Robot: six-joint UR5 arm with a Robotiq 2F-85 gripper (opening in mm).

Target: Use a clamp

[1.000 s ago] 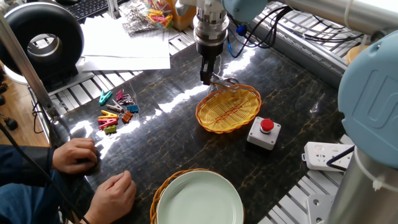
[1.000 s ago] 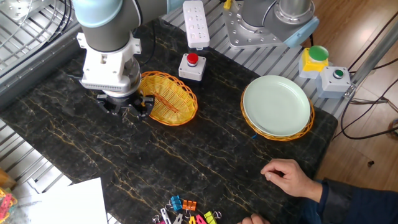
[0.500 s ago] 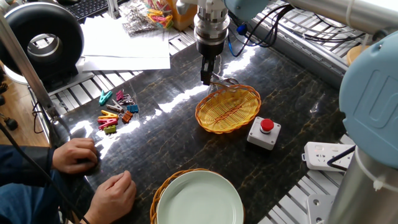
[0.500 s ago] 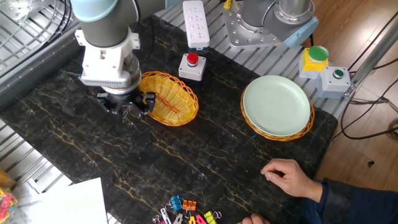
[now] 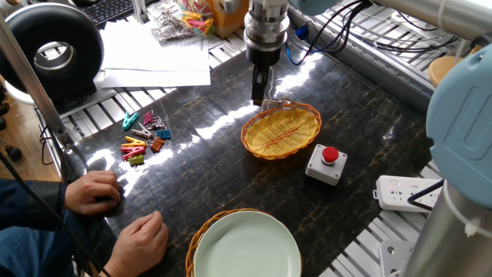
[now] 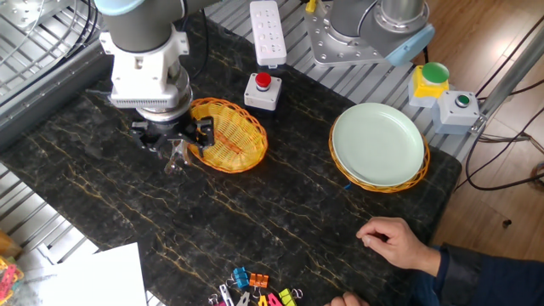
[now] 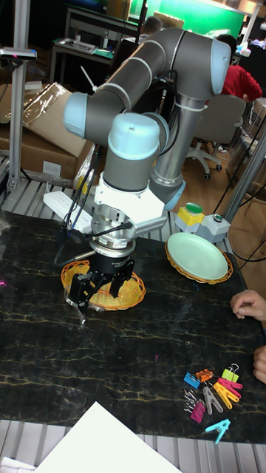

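One small silvery wire clamp (image 6: 176, 158) sits free of my pincer (image 6: 174, 140), whose fingers are wide apart, at the nine o'clock rim of the yellow wicker basket (image 6: 231, 136) on the dark marble desk (image 6: 280, 221). Clipping it to the rim looks done, I judge; moving away remains.

My arm reaches down over the table with the wrist vertical and my gripper (image 6: 176, 146) pointing straight down. Its two fingers (image 5: 259, 88) are spread wide apart, their tips held well above the tabletop.
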